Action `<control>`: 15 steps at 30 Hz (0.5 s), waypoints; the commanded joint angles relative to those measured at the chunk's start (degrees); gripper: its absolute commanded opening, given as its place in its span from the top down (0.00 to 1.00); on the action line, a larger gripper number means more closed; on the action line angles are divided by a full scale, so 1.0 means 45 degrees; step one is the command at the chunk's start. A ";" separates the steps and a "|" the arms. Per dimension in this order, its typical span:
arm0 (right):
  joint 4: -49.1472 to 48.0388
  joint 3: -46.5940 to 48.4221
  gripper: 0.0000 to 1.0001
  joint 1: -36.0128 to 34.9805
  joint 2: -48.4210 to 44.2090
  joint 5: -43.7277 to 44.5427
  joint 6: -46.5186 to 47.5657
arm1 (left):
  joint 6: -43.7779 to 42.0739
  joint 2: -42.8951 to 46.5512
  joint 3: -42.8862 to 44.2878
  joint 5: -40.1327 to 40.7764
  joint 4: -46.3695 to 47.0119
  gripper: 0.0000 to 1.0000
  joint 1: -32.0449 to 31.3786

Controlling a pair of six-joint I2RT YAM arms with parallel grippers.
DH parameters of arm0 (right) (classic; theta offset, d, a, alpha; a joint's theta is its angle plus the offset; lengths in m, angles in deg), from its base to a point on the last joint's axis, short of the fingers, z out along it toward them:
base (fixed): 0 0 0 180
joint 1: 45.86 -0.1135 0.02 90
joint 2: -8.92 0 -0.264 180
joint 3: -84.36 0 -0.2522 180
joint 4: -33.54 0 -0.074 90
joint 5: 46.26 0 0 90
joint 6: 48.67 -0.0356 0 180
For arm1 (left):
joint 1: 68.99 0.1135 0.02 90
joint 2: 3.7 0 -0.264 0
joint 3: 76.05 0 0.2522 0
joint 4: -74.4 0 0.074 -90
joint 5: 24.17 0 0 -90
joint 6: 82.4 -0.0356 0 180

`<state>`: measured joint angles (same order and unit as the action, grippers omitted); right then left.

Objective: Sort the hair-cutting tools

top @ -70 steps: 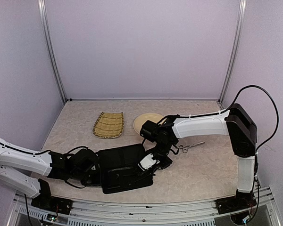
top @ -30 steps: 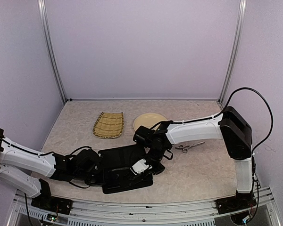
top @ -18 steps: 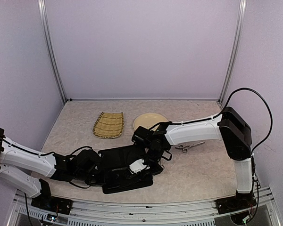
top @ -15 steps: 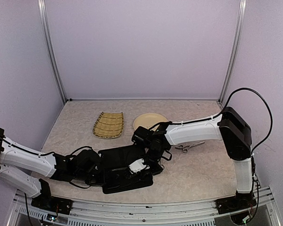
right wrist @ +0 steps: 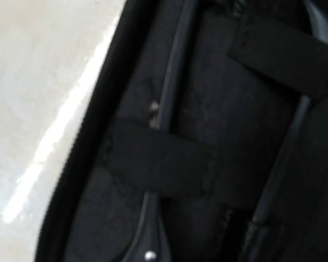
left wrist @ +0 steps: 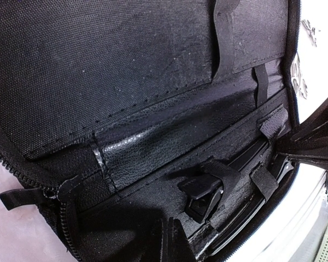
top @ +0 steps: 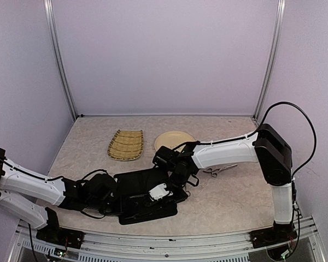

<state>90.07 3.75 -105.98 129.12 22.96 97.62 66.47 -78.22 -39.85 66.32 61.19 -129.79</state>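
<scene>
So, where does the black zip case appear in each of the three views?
Top external: black zip case, low centre, open on the table.
Left wrist: case interior fills almost the frame.
Right wrist: case interior fills the right part.
Shared landmark: the pale table beside it.

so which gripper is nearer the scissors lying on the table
Right. The right gripper is inside the open black case, just left of the scissors; the left gripper is at the case's far left edge, farther away.

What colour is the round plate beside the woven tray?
The plate is pale cream-yellow and plain, with no pattern. The top view shows it best.
</scene>
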 commanded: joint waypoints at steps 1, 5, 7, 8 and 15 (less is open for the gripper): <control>0.0817 -0.0675 1.00 0.0315 0.0063 0.0878 -0.0086 | -0.0184 -0.0651 -0.0377 -0.0338 -0.1522 1.00 -0.0201; 0.0777 -0.0924 1.00 0.0464 -0.0045 0.1067 0.0036 | -0.0188 -0.0717 -0.0401 -0.0372 -0.1524 1.00 -0.0201; 0.0854 -0.0975 1.00 0.0521 -0.0112 0.1246 0.0149 | -0.0182 -0.0627 -0.0415 -0.0330 -0.1611 1.00 -0.0201; 0.0915 -0.0980 1.00 0.0553 -0.0142 0.1354 0.0196 | -0.0191 -0.0549 -0.0415 -0.0286 -0.1684 1.00 -0.0201; 0.1718 0.0016 1.00 0.0434 0.0005 0.1769 0.0264 | -0.0153 -0.0365 -0.0362 -0.0094 -0.1767 1.00 -0.0198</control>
<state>90.99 2.39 -104.69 127.66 24.69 98.32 66.30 -78.35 -39.70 66.41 61.28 -129.85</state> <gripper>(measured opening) 0.015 0.007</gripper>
